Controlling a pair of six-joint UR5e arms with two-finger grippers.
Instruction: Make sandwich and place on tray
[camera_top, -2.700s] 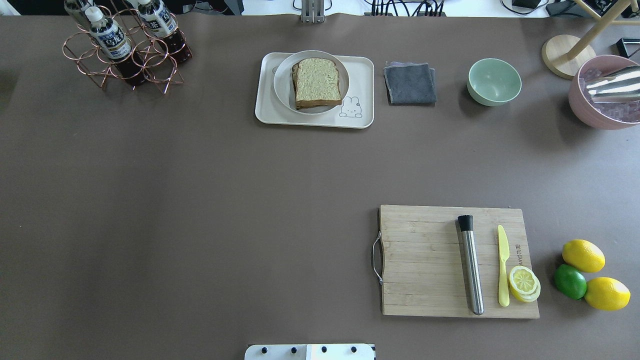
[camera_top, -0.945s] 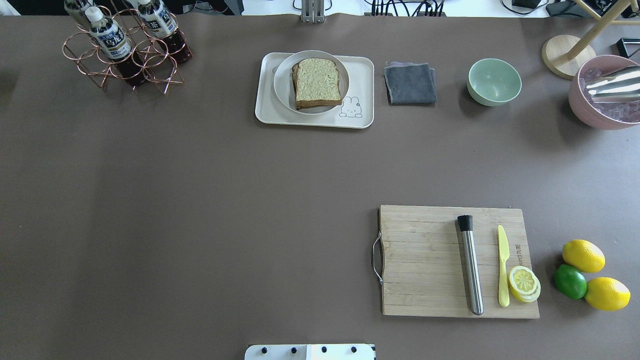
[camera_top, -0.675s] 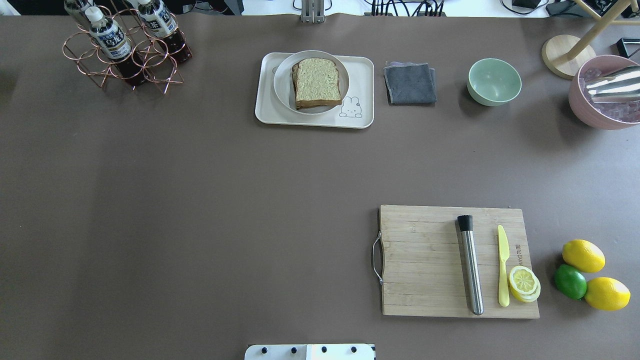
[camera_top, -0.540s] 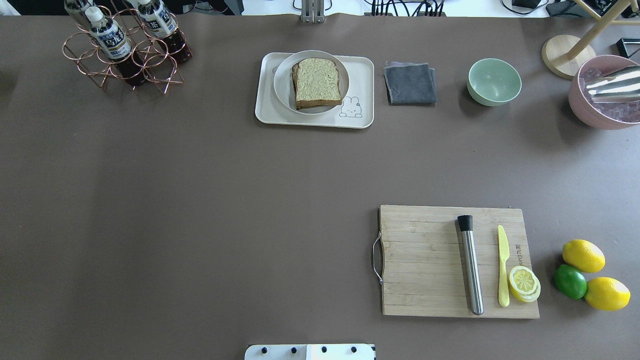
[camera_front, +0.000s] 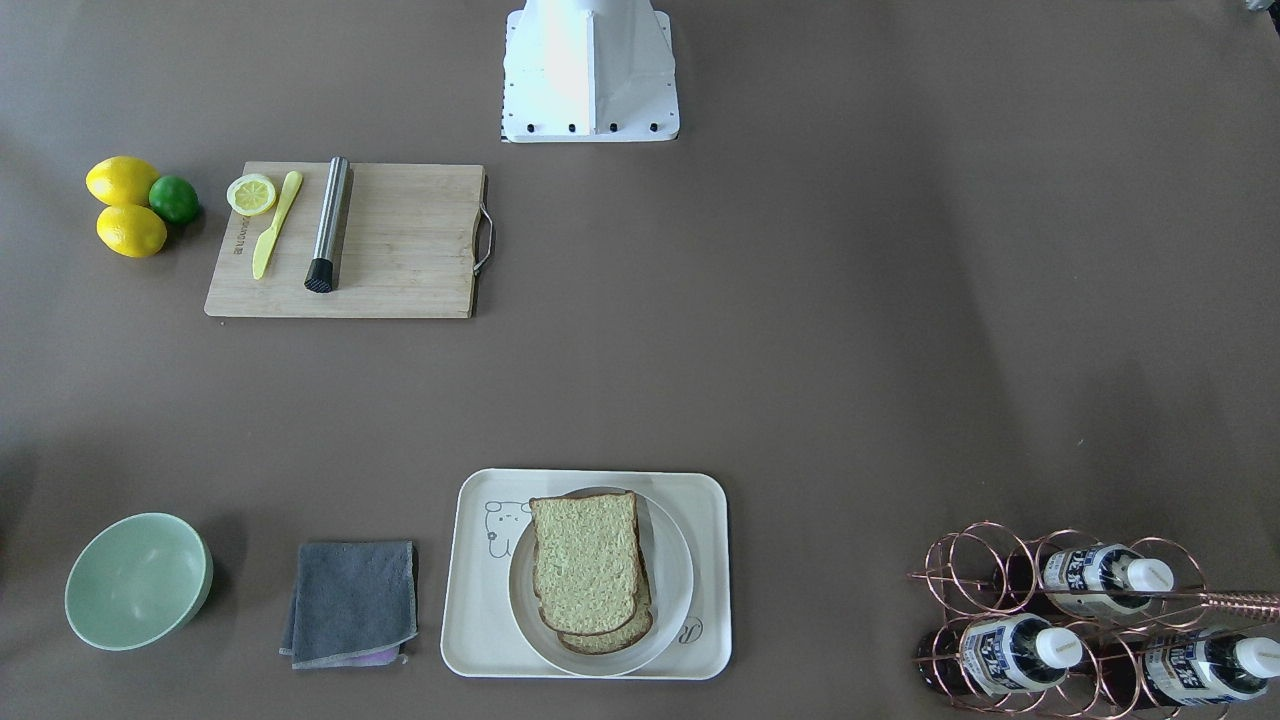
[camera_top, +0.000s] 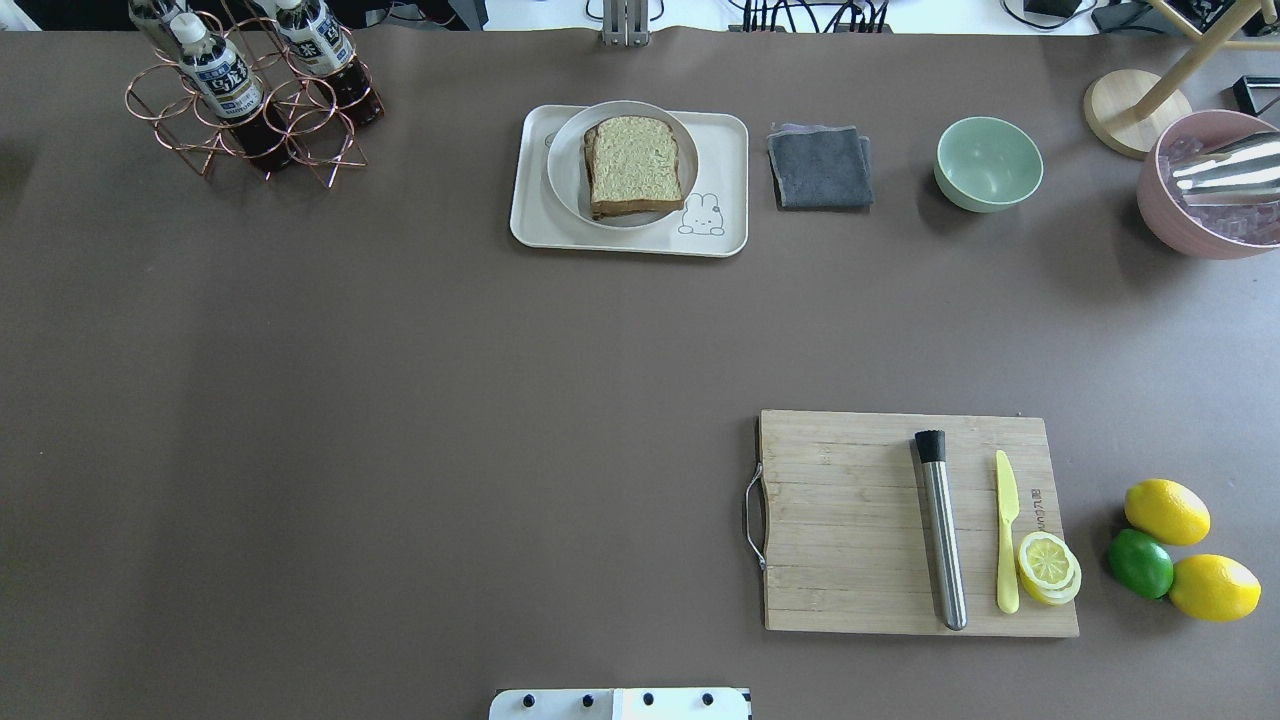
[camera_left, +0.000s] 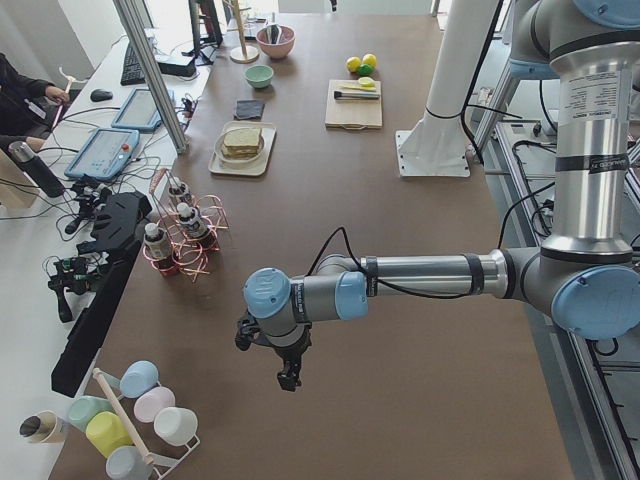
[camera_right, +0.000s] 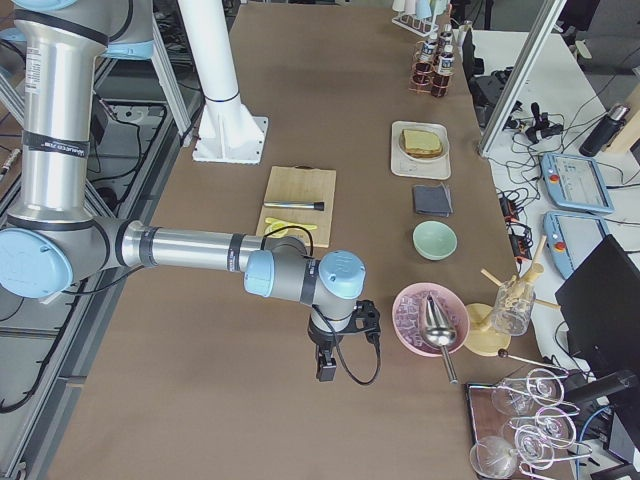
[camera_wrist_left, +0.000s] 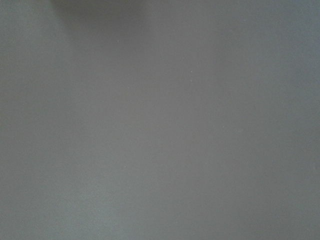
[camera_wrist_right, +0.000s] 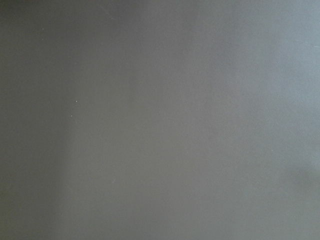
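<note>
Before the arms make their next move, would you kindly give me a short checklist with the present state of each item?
1. The sandwich is stacked, top slice over bottom slice: ok.
2. Egg between the slices: cannot tell, none shows.
3. The sandwich is on the tray: ok, it lies on the round plate that sits on the tray.
4. The left gripper is away from the tray: ok. Open or shut: open.
5. The right gripper is away from the tray: ok. Open or shut: open.
</note>
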